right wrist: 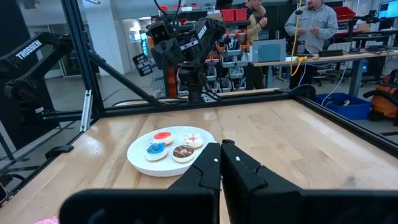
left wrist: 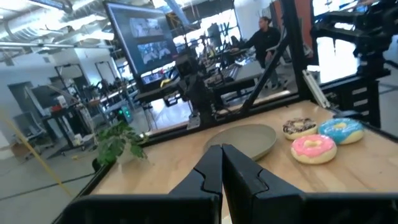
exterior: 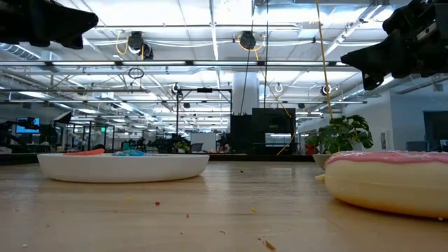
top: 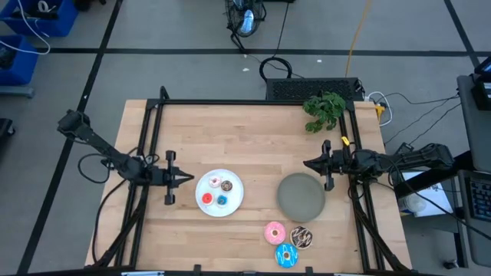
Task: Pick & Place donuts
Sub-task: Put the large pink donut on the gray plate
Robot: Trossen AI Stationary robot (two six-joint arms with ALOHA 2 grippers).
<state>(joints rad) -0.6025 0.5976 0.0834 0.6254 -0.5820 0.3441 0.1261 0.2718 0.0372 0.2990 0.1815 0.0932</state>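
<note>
Above table, left of white plate (top: pixel 232 201): left gripper (top: pixel 189 177) closed, empty, pointing right. Right gripper (top: pixel 307 163) closed, empty, pointing left, above table, just beyond grey plate (top: pixel 301 196). Four small donuts (top: pixel 215 192) flat on white plate; three large donuts (top: pixel 288 243) flat at near edge.

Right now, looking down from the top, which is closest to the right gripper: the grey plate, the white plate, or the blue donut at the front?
From the right gripper:
1. Grey plate, just beside it, toward the front.
2. Blue donut, at the front edge.
3. White plate, across the table near the left gripper.
</note>
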